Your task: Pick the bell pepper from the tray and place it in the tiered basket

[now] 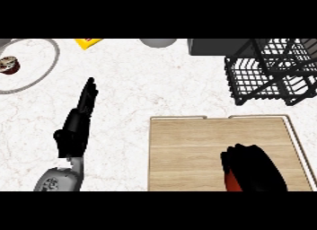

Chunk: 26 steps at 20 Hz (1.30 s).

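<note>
low on the wooden tray [187, 148], the red bell pepper [232, 183] is gripped and largely hidden by the curled right hand [253, 168], while the left hand [78, 121] is held open, fingers straight, over the marble counter [154, 81], well apart from the black tiered basket [273, 72].

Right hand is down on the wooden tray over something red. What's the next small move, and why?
Probably lift the right hand straight up off the wooden tray. Its fingers curl over a red object, likely the bell pepper, mostly hidden, so the grasp looks made. The tiered basket stands beyond the tray's far right corner, so height is needed first. The left hand rests open.
</note>
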Motion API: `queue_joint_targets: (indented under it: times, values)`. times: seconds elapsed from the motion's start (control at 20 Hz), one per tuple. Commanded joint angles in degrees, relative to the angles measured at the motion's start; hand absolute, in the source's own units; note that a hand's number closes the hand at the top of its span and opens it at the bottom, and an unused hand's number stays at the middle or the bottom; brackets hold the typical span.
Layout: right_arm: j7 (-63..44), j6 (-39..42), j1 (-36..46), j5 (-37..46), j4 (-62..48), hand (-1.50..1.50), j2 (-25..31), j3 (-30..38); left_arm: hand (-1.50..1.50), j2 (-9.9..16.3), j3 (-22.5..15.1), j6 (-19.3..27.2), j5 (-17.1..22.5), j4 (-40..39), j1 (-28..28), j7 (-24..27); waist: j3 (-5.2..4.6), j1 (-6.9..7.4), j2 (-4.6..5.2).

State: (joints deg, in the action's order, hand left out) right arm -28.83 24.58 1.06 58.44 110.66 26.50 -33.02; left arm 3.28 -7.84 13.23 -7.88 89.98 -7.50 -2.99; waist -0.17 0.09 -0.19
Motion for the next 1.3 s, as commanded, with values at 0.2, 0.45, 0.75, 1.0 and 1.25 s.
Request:
queue_joint_targets:
  times: [0.2, 0.45, 0.75, 1.0, 1.25]
  values:
    - [-11.34, 9.43, 9.44, 1.61, -15.28, 1.50, -8.11, 5.60, 0.00, 0.41, 2.03, -1.50, 1.33, -3.19, -3.30, 0.56, 0.13, 0.50, 0.48]
    - [-11.34, 4.21, 11.32, 5.08, -17.83, 1.50, -10.19, 7.48, 0.00, -0.62, 2.32, 0.00, -0.10, -4.17, -4.19, -0.29, 0.18, -0.02, 0.25]
    - [-17.13, 6.54, 14.16, 8.17, -11.11, 1.50, -11.39, 10.71, 0.00, -0.65, 1.76, -0.69, -0.25, -2.84, -1.14, 1.40, 0.16, -0.18, 0.16]
    - [-21.07, 16.88, 19.88, 6.11, 2.89, 1.50, -10.59, 16.73, 0.00, -0.24, 1.68, -0.39, -1.28, -1.59, -2.06, -0.03, 0.13, -0.71, -0.01]
    - [-25.70, 28.00, 26.79, 4.83, 13.78, 1.50, -13.13, 22.42, 0.00, -0.42, 1.98, -0.57, -0.74, -0.62, -1.42, -0.44, 0.09, -0.73, -0.14]
